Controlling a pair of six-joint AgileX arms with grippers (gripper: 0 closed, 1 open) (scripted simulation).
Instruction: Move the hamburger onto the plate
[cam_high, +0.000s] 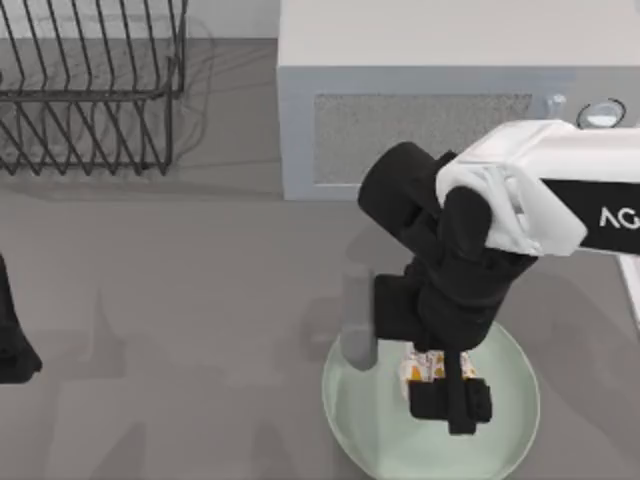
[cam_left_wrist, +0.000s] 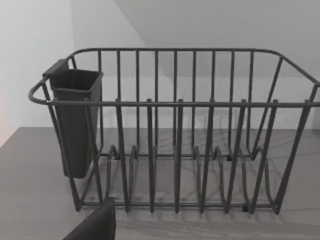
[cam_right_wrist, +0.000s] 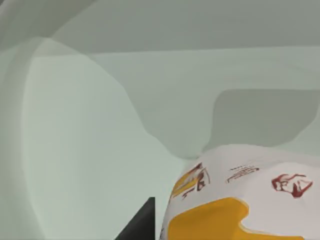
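The pale mint-green plate lies at the front right of the table. My right gripper reaches down over its middle, shut on the hamburger, a small white-wrapped lump with orange-yellow patches that peeks out from under the black wrist. In the right wrist view the hamburger sits close up against a dark finger, with the plate's glossy surface right behind it. I cannot tell whether the hamburger touches the plate. My left arm stays parked at the table's left edge.
A dark wire dish rack stands at the back left, and the left wrist view shows this rack with a dark cup hung at one end. A white box-shaped appliance stands at the back, just behind my right arm.
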